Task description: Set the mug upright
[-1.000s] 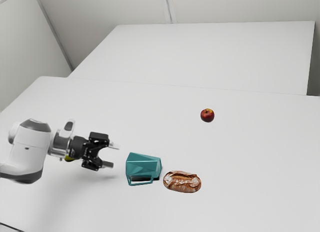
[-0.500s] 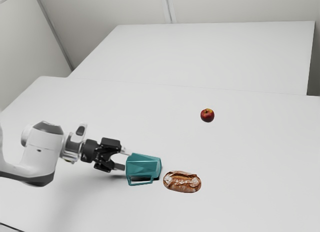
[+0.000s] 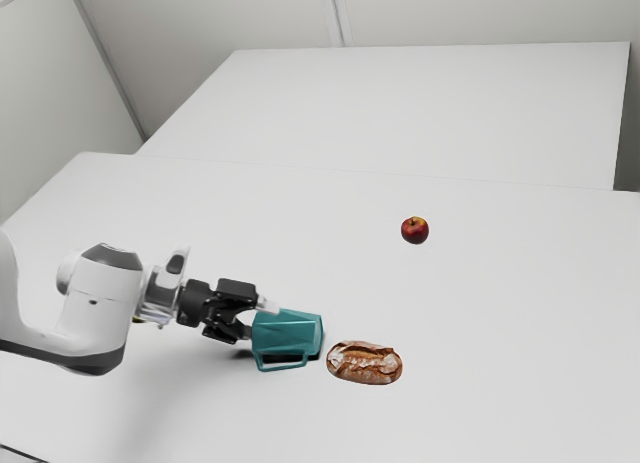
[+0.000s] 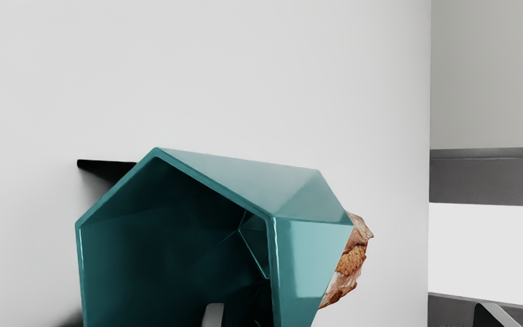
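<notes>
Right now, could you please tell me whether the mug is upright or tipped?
Tipped: the mug lies on its side, its open mouth facing the pincer.

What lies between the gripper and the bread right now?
The mug, on its side, lies between the gripper and the bread in the exterior view. The wrist view agrees: the bread peeks out behind the mug.

a bread loaf (image 3: 364, 363) blocks the way just beyond the teal mug (image 3: 286, 333) — wide passage between mug and apple (image 3: 415, 230).
</notes>
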Controlling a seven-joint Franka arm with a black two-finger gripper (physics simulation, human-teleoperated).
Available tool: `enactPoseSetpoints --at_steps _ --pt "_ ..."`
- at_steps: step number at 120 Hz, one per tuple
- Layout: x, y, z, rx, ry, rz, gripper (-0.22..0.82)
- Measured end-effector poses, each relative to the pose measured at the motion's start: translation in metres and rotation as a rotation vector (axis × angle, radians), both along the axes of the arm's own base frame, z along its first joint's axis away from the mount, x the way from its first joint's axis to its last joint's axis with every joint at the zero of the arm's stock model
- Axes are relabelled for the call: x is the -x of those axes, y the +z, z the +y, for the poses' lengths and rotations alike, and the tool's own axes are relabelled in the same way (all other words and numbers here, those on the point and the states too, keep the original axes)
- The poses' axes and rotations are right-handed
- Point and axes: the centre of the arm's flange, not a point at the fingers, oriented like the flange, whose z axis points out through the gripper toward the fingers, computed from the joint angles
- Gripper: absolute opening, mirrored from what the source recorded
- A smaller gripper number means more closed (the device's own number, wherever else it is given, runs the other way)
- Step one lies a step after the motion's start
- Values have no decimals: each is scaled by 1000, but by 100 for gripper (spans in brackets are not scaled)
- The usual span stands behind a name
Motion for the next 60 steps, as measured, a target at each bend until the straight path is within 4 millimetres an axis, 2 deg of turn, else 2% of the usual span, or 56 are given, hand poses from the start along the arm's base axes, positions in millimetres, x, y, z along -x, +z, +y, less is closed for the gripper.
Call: enactPoseSetpoints --at_steps 12,28,37,48,60 --pt "0 0 -2 -3 -2 -6 48" --pt "-1 -1 -3 -6 2 -9 18" --pt "-1 -2 -4 -5 8 -10 6" --pt "-2 0 -4 -1 15 -16 -4" --pt "-4 2 -6 8 26 -25 -10"
